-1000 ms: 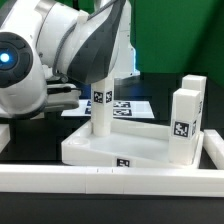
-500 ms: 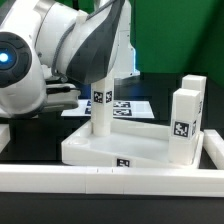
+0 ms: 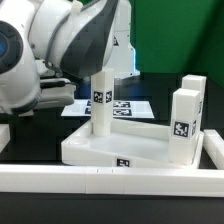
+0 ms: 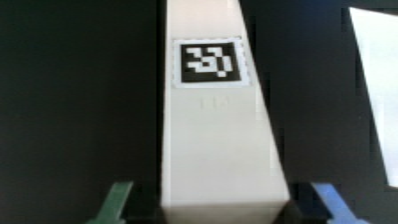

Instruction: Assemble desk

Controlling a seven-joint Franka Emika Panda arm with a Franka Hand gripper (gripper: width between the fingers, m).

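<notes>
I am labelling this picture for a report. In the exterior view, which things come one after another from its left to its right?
Grey and white robot arm → upright white block leg with a black-and-white tag → flat white marker board → two white block legs standing together.

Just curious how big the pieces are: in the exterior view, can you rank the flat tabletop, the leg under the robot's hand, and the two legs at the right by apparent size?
1. Tabletop, largest.
2. Held leg.
3. Two right legs: look similar to it; nearness makes ranking unsure.
</notes>
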